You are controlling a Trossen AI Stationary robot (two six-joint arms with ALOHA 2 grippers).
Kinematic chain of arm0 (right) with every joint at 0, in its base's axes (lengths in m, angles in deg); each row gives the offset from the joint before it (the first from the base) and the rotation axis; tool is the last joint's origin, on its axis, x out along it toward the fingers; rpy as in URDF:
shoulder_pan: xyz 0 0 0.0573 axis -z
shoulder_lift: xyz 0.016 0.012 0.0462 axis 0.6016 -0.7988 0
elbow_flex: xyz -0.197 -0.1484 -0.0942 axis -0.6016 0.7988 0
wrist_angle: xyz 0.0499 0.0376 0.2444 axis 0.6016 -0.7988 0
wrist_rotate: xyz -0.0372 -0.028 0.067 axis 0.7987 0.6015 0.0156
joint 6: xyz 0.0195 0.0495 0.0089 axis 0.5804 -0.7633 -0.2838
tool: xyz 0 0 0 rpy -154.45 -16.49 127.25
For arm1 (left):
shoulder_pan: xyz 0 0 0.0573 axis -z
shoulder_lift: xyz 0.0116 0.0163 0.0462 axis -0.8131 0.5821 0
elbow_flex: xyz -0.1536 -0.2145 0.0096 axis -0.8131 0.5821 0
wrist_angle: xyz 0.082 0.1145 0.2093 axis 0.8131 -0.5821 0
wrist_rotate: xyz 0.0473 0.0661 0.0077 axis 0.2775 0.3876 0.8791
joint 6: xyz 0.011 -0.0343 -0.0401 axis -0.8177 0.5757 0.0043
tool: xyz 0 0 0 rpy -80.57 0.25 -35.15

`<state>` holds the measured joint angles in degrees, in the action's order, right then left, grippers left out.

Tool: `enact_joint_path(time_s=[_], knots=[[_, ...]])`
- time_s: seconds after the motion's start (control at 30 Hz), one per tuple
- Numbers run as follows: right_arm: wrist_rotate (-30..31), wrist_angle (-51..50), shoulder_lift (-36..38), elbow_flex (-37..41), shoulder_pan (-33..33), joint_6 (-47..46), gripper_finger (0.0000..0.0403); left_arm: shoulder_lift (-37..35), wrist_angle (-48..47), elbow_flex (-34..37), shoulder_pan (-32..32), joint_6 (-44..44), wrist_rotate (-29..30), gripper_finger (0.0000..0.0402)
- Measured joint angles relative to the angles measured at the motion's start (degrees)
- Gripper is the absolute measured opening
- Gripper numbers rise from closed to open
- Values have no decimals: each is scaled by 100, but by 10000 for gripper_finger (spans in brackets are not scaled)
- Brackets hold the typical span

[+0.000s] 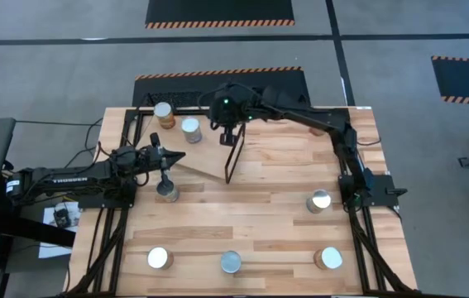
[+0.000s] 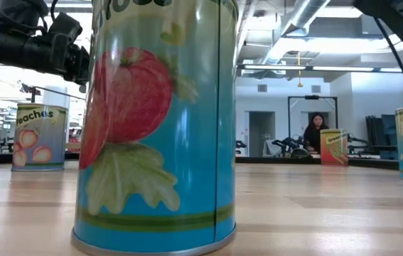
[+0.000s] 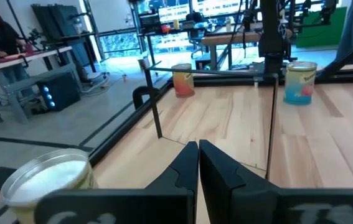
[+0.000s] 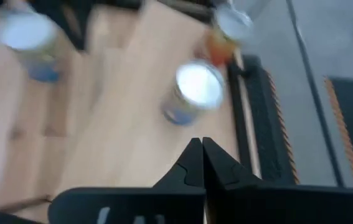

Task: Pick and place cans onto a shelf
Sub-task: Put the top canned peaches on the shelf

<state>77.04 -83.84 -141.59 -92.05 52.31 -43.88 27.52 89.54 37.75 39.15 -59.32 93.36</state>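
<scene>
1. Seen from above, the left end effector (image 1: 170, 158) hangs with fingers pressed together and empty, just above a can (image 1: 166, 192) on the table (image 1: 275, 223). The right end effector (image 1: 229, 136) hovers over the shelf (image 1: 209, 157), near two cans (image 1: 190, 129) standing on its far end; whether its fingers are apart cannot be told here. Four more cans stand well apart across the near half of the table.
2. At table height, a tomato-labelled can (image 2: 155, 124) fills the foreground; a peaches can (image 2: 39, 136) stands behind it to one side.
3. Past the left arm's closed fingers (image 3: 185, 165), a silver-topped can (image 3: 48, 180) sits just beside them, and two cans stand farther off on the table (image 3: 226, 118).
4. Past the right arm's closed, empty fingers (image 4: 192, 163), a blue-labelled can (image 4: 195, 90) stands near, ahead of the tips.
</scene>
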Motion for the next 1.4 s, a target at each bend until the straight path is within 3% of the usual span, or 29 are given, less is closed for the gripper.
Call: enact_joint_path(time_s=[0.13, 0.3, 0.57, 0.77, 0.93, 1.17, 1.4], knots=[[-626, 1810, 128, 987, 9, -101, 4, 1, -33, -10, 0, 36, 0, 4], [-642, 4354, 459, 2699, 18, -595, 3, 0, -29, -10, 0, 46, 33, 4], [-325, 6766, 2353, 5801, 16, -960, 3, 2, -46, -41, 0, 279, 446, 4], [322, 7444, 3891, 7813, 16, -1138, 3, 345, -751, -892, -79, 342, 595, 2], [455, 7917, 4789, 8961, 10, -1239, 4, 1364, -2195, -2239, -445, 24, 593, 0], [457, 8186, 5443, 9787, -155, -1233, 4, 3261, -4030, -4161, -1077, -352, 394, 0], [455, 8377, 5589, 10193, -476, -1165, 5, 4761, -5655, -5298, -1384, -567, 447, 0]])
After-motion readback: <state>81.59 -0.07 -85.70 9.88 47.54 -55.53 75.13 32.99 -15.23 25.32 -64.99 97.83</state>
